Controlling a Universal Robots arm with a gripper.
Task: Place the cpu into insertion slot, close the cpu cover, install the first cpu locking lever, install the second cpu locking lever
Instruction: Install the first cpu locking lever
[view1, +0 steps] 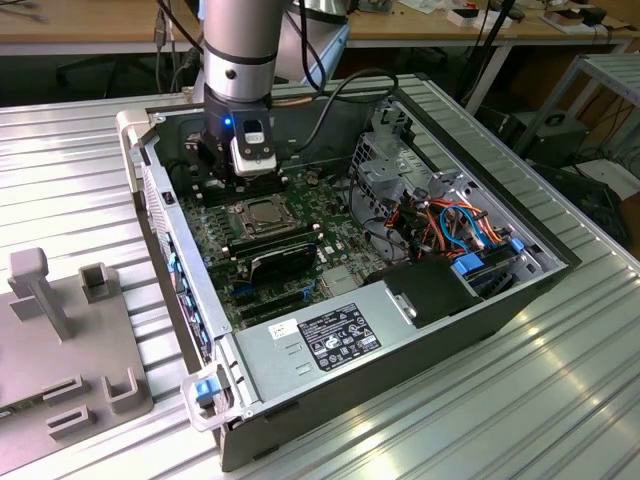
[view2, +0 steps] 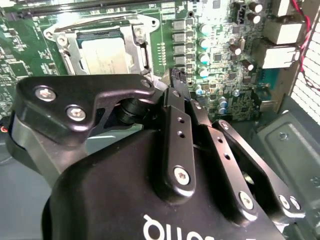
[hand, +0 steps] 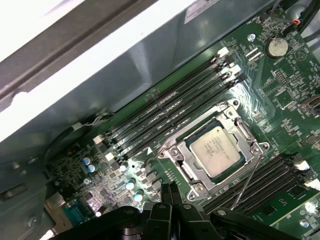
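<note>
Over green board, exterior view: gripper hangs just beside cpu; white label on power supply, print too small to read.
Second wrist view: fingers pressed together, nothing between; cpu cover lies down around cpu.
First wrist view: cpu light, stiff, thin, likely fragile underneath; take by edges.

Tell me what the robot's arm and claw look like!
The arm is a silver-grey tube with a black joint. Its gripper is black, with bolted metal links and white lettering. A small white box and a blue light sit near the wrist, and black cables trail off.
</note>
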